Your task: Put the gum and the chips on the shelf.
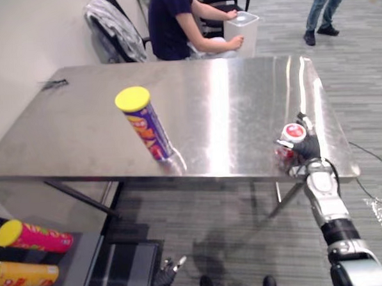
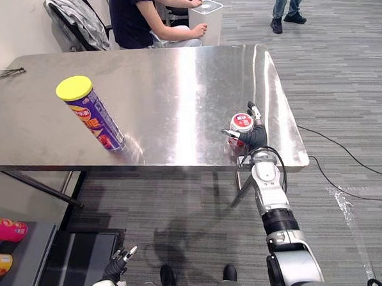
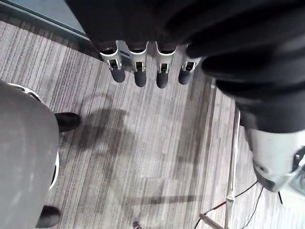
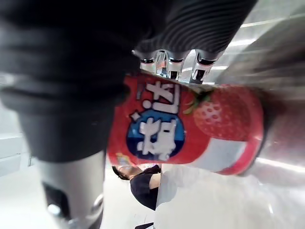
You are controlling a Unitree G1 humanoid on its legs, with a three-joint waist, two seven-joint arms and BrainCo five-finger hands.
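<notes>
A red gum tub point(image 1: 294, 134) with a white lid stands at the near right edge of the steel table point(image 1: 239, 83). My right hand point(image 1: 308, 148) reaches up from below the edge, its fingers spread open at the tub point(image 4: 190, 126). A purple chips can point(image 1: 146, 125) with a yellow lid stands upright near the table's front edge, left of centre. The shelf point(image 1: 82, 264) lies low at the left, below table height. My left hand point(image 1: 167, 272) hangs low over the floor with straight fingers point(image 3: 140, 76) and holds nothing.
A red can point(image 1: 36, 236) and an orange can point(image 1: 25, 273) lie on the shelf. Behind the table a person point(image 1: 172, 22) sits by a white bin point(image 1: 242, 28) and a chair with a grey jacket point(image 1: 114, 25). Another person point(image 1: 325, 8) stands at the far right.
</notes>
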